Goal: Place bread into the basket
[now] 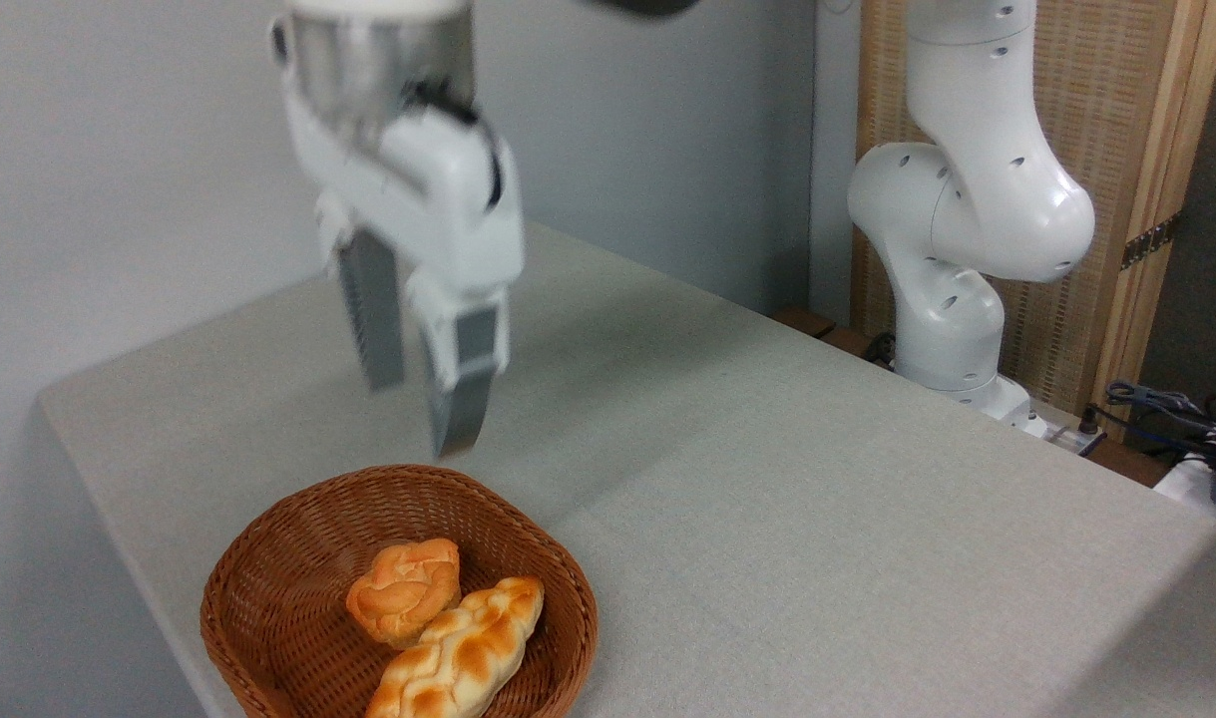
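Soft, even light fills the scene, bright but without harsh contrast. The gripper (pixel 423 399) above the basket (pixel 268 558) is smeared by motion blur: its finger edges and white housing look ghosted, while the arm's base (pixel 957 349), far to the right of the basket, is much crisper. The bread (pixel 463 653) and the bun (pixel 405 588) inside the basket are reasonably sharp, with small pale highlights on their crusts. A faint, diffuse shadow darkens the table (pixel 767 479) just right of the basket. The joint to the upper right of the basket carries gentle sheen, not glare. The wall behind the basket looks flat grey and slightly grainy.
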